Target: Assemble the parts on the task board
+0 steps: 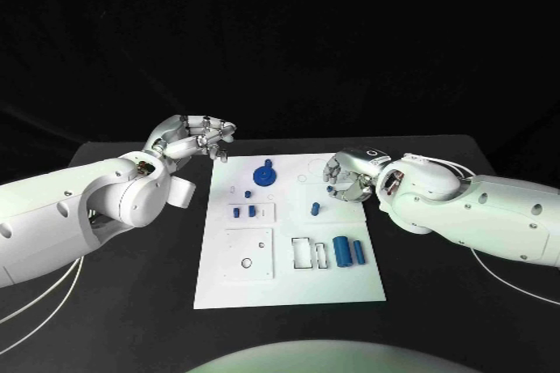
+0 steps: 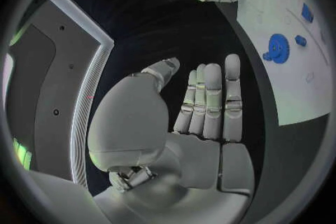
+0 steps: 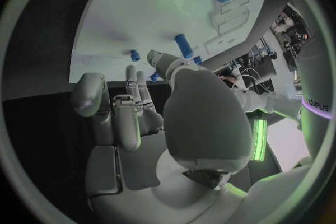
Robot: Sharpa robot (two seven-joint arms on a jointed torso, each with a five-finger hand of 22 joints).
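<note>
While both hands wait off the task board (image 1: 234, 288), nothing is grasped: left hand (image 1: 196, 135) by its far-left corner, fingers partly curled toward the thumb; right hand (image 1: 348, 175) at its right edge, loosely curled, empty. On the board: blue gear (image 1: 266, 176), small pegs (image 1: 315, 207), large cylinder (image 1: 343, 251) beside outlined recesses, apparently unfilled.

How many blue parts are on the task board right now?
8 visible on the task board: the gear, a peg, two small pieces, a peg, the big cylinder, the slim cylinder, a small piece by the right hand's fingertips. The right hand may hide more.
</note>
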